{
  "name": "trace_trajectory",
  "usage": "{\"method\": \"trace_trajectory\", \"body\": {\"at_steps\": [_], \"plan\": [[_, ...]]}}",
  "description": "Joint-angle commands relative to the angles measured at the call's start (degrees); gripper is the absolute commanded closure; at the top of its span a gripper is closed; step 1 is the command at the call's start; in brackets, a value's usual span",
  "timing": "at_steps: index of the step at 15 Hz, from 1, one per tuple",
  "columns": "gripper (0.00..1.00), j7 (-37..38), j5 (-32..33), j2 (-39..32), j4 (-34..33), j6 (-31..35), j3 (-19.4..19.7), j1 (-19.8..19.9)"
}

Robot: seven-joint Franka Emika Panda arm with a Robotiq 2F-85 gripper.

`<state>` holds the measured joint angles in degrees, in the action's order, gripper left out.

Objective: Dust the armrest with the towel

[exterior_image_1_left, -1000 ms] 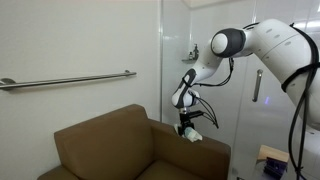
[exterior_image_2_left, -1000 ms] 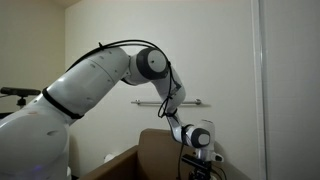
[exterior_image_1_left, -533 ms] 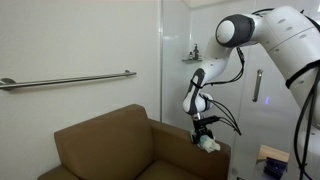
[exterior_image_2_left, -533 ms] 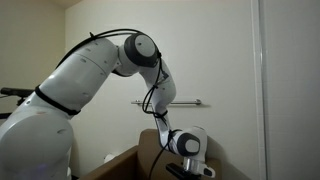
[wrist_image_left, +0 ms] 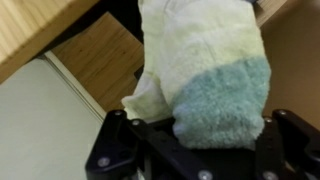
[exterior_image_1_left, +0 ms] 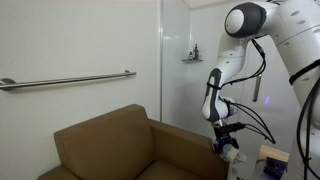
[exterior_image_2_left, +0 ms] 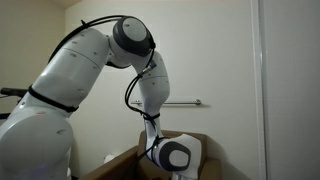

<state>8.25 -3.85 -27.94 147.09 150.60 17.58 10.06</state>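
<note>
The towel (wrist_image_left: 205,70), white with a pale green patch, bunches between the fingers of my gripper (wrist_image_left: 200,140), which is shut on it. In an exterior view the gripper (exterior_image_1_left: 228,143) hangs at the front end of the brown armchair's armrest (exterior_image_1_left: 190,150), with the towel (exterior_image_1_left: 233,153) just past the armrest's edge. Whether the towel touches the armrest I cannot tell. In an exterior view the gripper and the towel are out of frame, below the picture's bottom edge.
A metal grab bar (exterior_image_1_left: 70,80) runs along the wall behind the chair. A glass partition (exterior_image_1_left: 175,60) with a small shelf (exterior_image_1_left: 190,57) stands behind the armrest. A light wooden surface (exterior_image_1_left: 272,158) sits low beside the arm. Wooden floor (wrist_image_left: 95,60) lies under the gripper.
The arm has swept along the armrest from near the backrest to its front end, carrying the towel in the shut gripper.
</note>
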Motion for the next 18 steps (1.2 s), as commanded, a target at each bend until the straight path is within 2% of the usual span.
{"method": "trace_trajectory", "body": {"at_steps": [1, 6, 11, 16, 18], "plan": [[0.94, 2.2, 3.8, 2.4, -6.5, -2.8, 1.2, -2.4], [0.94, 1.8, 4.4, 1.6, -18.3, -3.4, -2.2, -4.5], [0.95, 7.0, 7.4, -7.2, -29.8, -2.0, -2.3, -8.5], [0.94, 6.8, 6.8, -15.8, -36.4, -2.9, -2.5, -8.3], [0.95, 3.5, 5.2, -17.3, -36.8, -4.0, -4.8, -6.1]]}}
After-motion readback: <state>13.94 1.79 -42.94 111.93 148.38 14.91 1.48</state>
